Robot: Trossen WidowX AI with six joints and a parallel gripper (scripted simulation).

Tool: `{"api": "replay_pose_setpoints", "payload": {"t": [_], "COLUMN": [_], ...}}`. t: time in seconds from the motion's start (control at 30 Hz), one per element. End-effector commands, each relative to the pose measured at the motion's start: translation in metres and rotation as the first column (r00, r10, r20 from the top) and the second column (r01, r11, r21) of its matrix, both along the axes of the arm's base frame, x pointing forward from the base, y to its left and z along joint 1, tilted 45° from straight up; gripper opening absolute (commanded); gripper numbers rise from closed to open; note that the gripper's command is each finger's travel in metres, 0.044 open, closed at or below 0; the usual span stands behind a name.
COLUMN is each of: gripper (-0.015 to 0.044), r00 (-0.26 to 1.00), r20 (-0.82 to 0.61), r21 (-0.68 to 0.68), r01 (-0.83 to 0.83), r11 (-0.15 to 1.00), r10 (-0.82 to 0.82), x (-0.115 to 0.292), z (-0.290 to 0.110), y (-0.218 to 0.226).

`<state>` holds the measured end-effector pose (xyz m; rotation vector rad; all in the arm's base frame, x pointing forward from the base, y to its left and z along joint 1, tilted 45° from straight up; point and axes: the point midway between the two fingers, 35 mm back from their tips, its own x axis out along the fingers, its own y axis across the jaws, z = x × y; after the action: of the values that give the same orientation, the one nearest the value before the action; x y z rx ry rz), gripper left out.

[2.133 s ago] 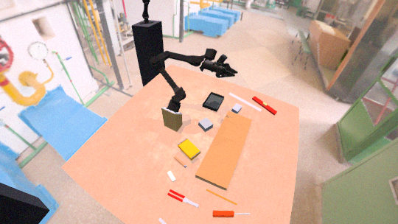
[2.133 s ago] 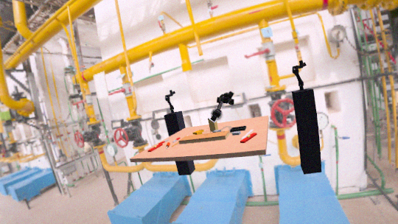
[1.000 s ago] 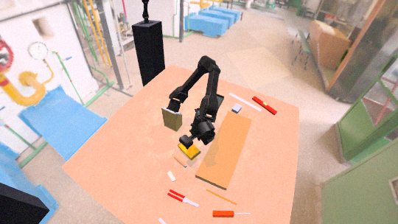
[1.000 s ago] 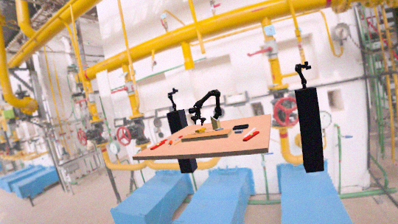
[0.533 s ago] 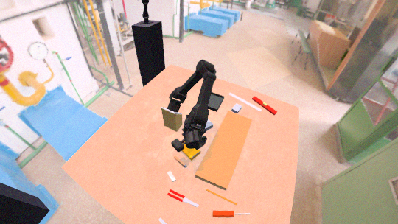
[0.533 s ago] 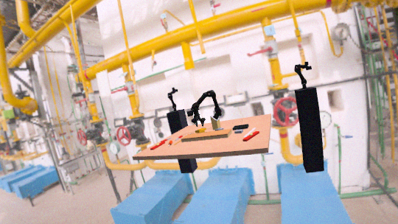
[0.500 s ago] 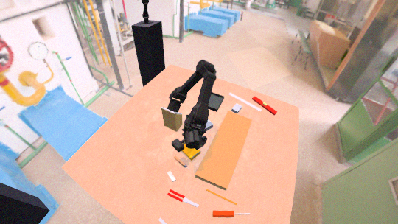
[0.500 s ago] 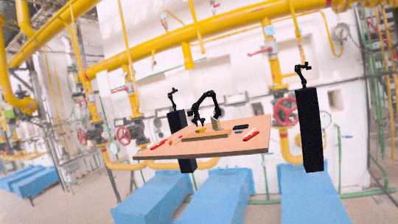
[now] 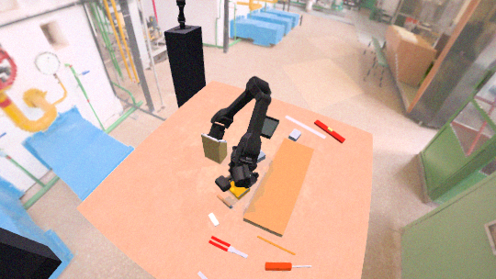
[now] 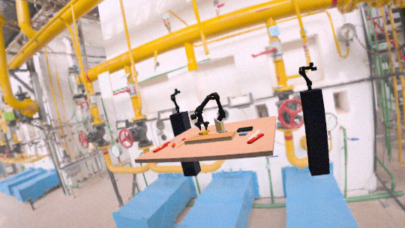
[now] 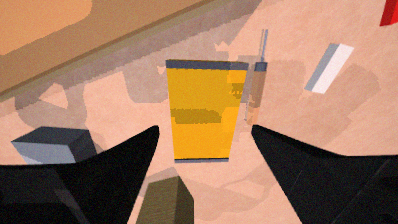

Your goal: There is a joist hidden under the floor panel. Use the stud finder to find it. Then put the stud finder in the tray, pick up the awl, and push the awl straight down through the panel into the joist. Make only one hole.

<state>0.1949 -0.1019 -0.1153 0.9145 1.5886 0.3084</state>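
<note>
The yellow stud finder point(image 9: 240, 190) point(image 11: 202, 110) point(image 10: 204, 133) lies flat on the table, left of the long orange floor panel point(image 9: 282, 184) point(image 11: 40, 20) point(image 10: 210, 138). My gripper point(image 9: 231, 183) point(image 11: 206, 129) is open and empty; it hangs just above the stud finder, one finger on each side, not touching it. The awl point(image 9: 224, 201) point(image 11: 257, 85), with a short wooden handle and a thin shaft, lies on the table right beside the stud finder. The black tray point(image 9: 269, 126) point(image 10: 244, 129) sits at the back of the table, behind the arm.
A grey block point(image 11: 47, 145) lies close to the left finger. An olive box point(image 9: 214, 148) point(image 11: 165, 202) stands at the arm's base. A white chip point(image 9: 213, 218) point(image 11: 329, 67), red-handled pliers point(image 9: 225, 245), an orange-handled tool point(image 9: 277, 266), a pencil point(image 9: 276, 245), a red level point(image 9: 329, 130) and a white bar point(image 9: 305, 127) lie around.
</note>
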Motion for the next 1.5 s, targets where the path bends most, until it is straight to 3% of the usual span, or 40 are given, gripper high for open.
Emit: {"api": "replay_pose_setpoints", "payload": {"t": [0.0,0.57,0.67,1.07,1.4,1.47], "gripper": [0.044,0.044,0.0361,0.0281,0.0019,0.0], "r00": [1.0,1.0,1.0,1.0,1.0,1.0], "r20": [-0.008,-0.008,-0.008,-0.008,-0.008,-0.008], "r21": [0.009,0.011,0.011,0.011,0.01,0.01], "r01": [0.006,0.006,0.006,0.006,0.006,0.006], "r11": [1.0,1.0,1.0,1.0,1.0,1.0], "r10": [-0.006,-0.006,-0.006,-0.006,-0.006,-0.006], "x": [-0.001,0.0,0.0,0.0,-0.001,-0.001], "z": [-0.005,-0.022,-0.022,-0.022,-0.011,-0.008], "y": [0.006,0.025,0.025,0.025,0.013,0.01]}}
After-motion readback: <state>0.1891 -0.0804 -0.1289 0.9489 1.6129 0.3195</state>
